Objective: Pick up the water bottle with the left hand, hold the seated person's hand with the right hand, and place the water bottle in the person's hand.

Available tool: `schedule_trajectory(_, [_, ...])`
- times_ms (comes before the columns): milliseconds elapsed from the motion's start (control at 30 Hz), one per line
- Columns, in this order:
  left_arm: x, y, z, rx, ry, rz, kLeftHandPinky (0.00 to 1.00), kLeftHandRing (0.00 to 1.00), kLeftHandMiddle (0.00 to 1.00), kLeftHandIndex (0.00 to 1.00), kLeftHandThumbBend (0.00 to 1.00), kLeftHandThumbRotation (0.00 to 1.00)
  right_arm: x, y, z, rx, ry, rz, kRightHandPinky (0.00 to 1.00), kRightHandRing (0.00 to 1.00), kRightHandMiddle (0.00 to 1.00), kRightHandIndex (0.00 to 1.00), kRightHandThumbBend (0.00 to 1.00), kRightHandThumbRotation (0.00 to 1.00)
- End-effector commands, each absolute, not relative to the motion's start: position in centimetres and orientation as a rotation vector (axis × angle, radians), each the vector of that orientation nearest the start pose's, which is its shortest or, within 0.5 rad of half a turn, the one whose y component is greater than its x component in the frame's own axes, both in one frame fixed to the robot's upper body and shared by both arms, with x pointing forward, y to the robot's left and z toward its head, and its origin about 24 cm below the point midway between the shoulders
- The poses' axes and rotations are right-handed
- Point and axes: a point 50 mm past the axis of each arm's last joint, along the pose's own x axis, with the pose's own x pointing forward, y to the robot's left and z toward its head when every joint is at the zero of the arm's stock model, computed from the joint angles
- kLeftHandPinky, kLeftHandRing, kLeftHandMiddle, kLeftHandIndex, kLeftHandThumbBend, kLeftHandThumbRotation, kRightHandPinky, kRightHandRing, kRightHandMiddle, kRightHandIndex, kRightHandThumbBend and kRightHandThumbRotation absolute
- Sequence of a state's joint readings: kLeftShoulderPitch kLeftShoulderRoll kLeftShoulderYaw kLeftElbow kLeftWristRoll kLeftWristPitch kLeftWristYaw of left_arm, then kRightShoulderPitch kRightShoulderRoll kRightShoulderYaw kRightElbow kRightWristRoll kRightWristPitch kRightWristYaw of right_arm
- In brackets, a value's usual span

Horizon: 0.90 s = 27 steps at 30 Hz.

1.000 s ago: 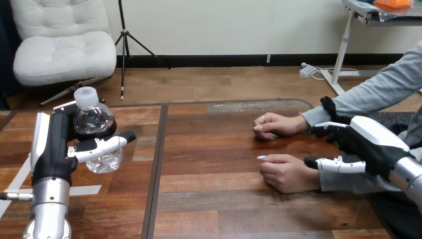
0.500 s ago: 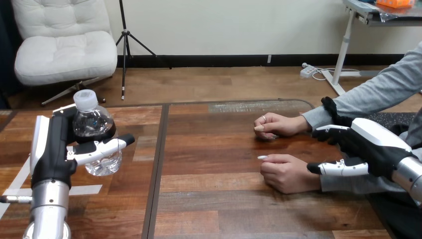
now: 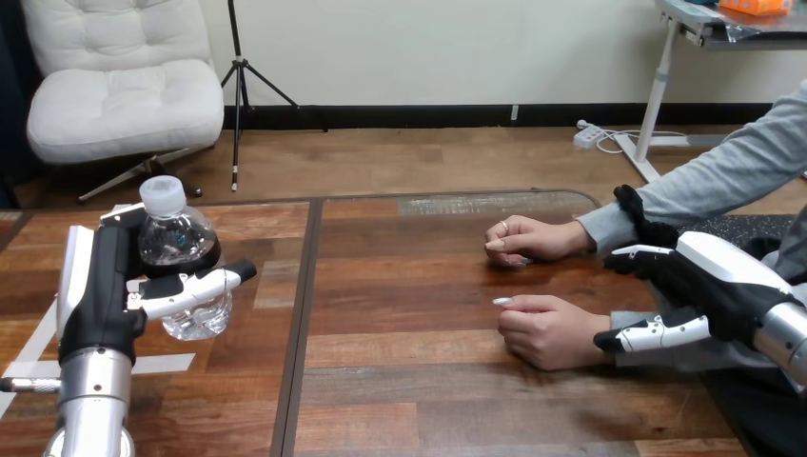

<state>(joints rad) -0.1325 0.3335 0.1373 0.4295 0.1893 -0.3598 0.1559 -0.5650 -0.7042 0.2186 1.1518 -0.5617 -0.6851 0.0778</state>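
The small clear plastic water bottle with a white cap [image 3: 179,236] stands upright in the left robot hand [image 3: 100,286] at the left of the wooden tabletop [image 3: 428,400]. The thumb lies across its front and the fingers curl behind it. Over the last second it has sunk a little and straightened, but its base is still held clear of the wood. It is well apart from the person's two hands, which have not moved: the nearer hand [image 3: 547,333] lies loosely curled on the wood, and the farther hand [image 3: 533,238] rests beyond it. The right robot hand [image 3: 723,281] has slid back toward the right edge and dropped slightly. Its fingers and thumb are spread, with the thumb just beside the nearer hand's wrist and grey sleeve [image 3: 666,354], closing round nothing. The bottle looks secured, but the hold on the person's hand is not yet made, and the right hand's retreat suggests it is being lined up afresh before the bottle is carried across.
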Motion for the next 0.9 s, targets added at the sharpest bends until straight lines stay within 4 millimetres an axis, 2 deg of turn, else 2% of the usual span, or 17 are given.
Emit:
schedule_trajectory(0, [28.05,24.82,6.98,0.472,-0.243,0.247,0.31,0.35,0.40,0.41,0.85,0.00,33.03,-29.25,7.52,-1.232,0.038,0.336,0.87,0.85,0.86,0.85,1.00,0.53])
schedule_trajectory(167, [28.03,24.84,6.99,0.477,-0.246,0.247,0.31,0.35,0.40,0.41,0.85,0.00,33.27,-29.09,7.63,-1.246,0.043,0.338,0.88,0.86,0.87,0.86,1.00,0.51])
schedule_trajectory(267, [28.03,24.85,7.00,0.478,-0.245,0.247,0.30,0.35,0.40,0.41,0.85,0.00,33.34,-29.05,7.64,-1.255,0.045,0.339,0.88,0.86,0.87,0.86,1.00,0.47])
schedule_trajectory(567, [28.02,24.88,6.94,0.472,-0.241,0.248,0.31,0.34,0.40,0.41,0.85,0.00,33.65,-28.89,7.75,-1.307,0.047,0.344,0.89,0.88,0.89,0.88,1.00,0.54])
schedule_trajectory(867, [28.00,24.88,6.96,0.473,-0.249,0.242,0.32,0.35,0.40,0.41,0.85,0.00,33.91,-28.69,7.77,-1.337,0.046,0.341,0.88,0.87,0.88,0.87,1.00,0.47])
